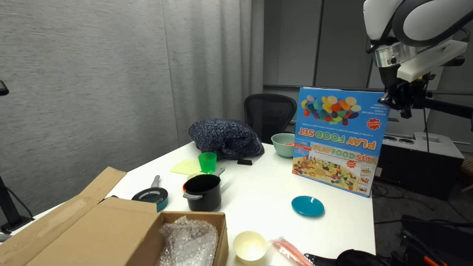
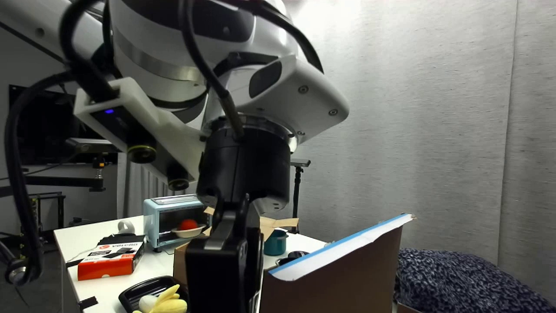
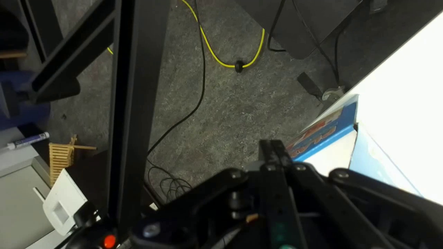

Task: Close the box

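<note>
The box is light blue with "PLAY FOOD SET" printing. In an exterior view its printed side (image 1: 329, 166) stands at the table's right edge, with the large lid flap (image 1: 338, 114) raised upright above it. In an exterior view the lid's plain brown face (image 2: 334, 278) shows, with a torn blue-white edge. Part of the box (image 3: 322, 133) shows in the wrist view, right of the fingertips. My gripper (image 1: 401, 107) is by the lid's upper right corner; touching or apart I cannot tell. In the wrist view the fingertips (image 3: 271, 143) are together with nothing visible between them.
A teal plate (image 1: 308, 207) lies in front of the box; a green bowl (image 1: 281, 147) stands beside it. A black pot (image 1: 207, 195), a dark bundle (image 1: 225, 138) and a brown carton (image 1: 85, 229) are farther left. A toaster oven (image 2: 152, 224) and a VELCRO box (image 2: 106, 267) also stand there.
</note>
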{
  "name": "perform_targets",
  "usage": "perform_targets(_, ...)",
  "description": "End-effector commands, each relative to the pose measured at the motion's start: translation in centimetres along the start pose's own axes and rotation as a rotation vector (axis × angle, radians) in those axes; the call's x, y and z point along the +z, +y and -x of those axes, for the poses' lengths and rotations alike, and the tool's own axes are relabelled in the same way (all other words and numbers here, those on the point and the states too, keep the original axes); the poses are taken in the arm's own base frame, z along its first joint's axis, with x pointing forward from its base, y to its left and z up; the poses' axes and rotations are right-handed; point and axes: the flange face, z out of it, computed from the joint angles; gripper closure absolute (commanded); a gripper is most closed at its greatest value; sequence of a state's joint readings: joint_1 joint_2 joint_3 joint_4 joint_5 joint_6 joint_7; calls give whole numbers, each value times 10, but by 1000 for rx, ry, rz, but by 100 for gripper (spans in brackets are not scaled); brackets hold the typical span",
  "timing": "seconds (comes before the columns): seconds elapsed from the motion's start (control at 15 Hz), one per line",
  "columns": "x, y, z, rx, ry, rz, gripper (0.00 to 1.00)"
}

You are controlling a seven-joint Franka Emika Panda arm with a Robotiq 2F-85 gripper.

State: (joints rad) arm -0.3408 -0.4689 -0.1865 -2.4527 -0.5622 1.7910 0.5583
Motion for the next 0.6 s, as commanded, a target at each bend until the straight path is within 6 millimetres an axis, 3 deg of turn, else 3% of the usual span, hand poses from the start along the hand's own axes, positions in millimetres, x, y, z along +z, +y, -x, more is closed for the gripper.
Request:
perform_targets(0.0, -23, -7, 6, -47, 47, -110, 100)
perform_targets(0.27, -63, -22, 14, -161, 147, -259, 100)
perform_targets(0.53, -94, -1, 11, -290, 241, -373, 100)
